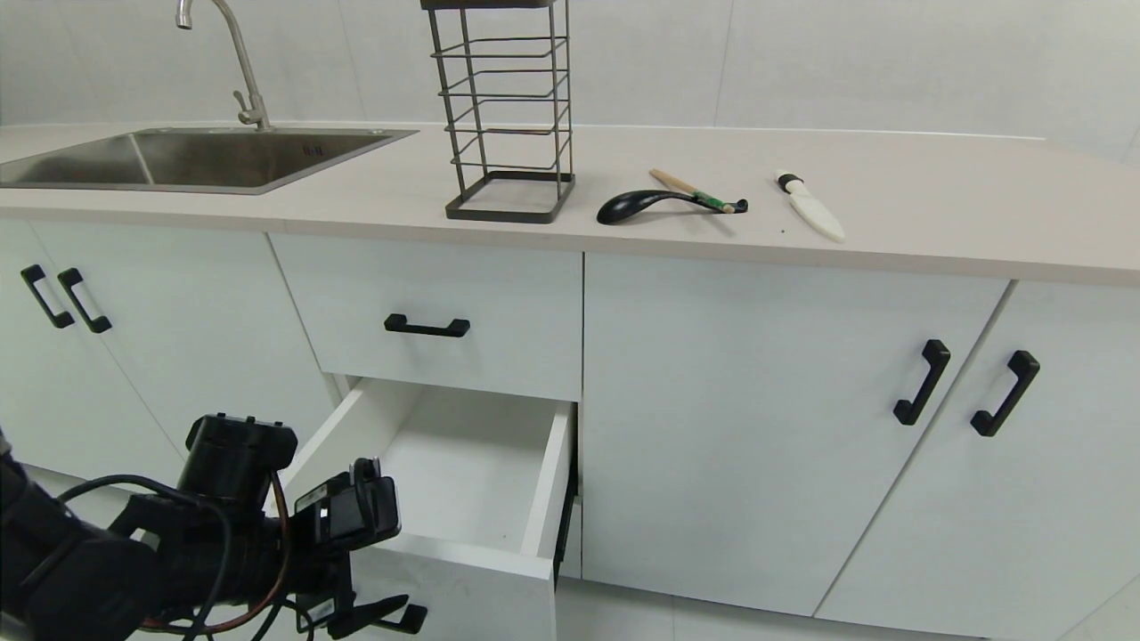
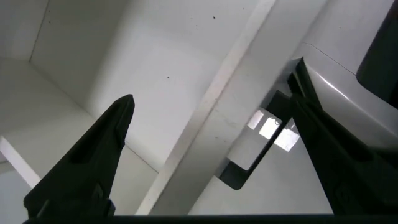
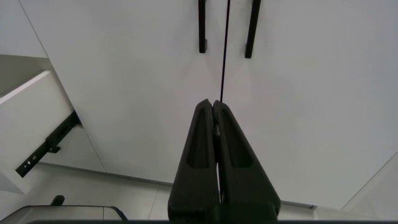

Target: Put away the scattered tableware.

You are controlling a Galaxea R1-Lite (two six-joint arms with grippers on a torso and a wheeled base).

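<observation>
The desk (image 1: 935, 196) carries one spoon (image 1: 623, 209), one knife (image 1: 812, 209), one pair of chopsticks (image 1: 681, 184) and one rack (image 1: 503, 214); one drawer (image 1: 463, 463) stands open.

A wire rack (image 1: 508, 116) of thin dark metal rod, matt, stands on a pale, smooth, matt countertop (image 1: 891, 178). To the rack's left are a brushed steel sink (image 1: 205, 156) with a soft sheen and a polished metal faucet (image 1: 236, 53). To the rack's right lie a glossy black spoon (image 1: 641, 205), wooden chopsticks (image 1: 686, 187) with green at one end and, farther right, a smooth white knife (image 1: 815, 212) that looks like plastic. Below the rack, the cabinet fronts (image 1: 757, 401) and the drawer (image 1: 463, 463) are smooth white with a faint sheen, and their handles (image 1: 427, 326) are matt black. The left gripper (image 2: 211, 87) and the right gripper (image 3: 213, 106) look like matt black plastic.
</observation>
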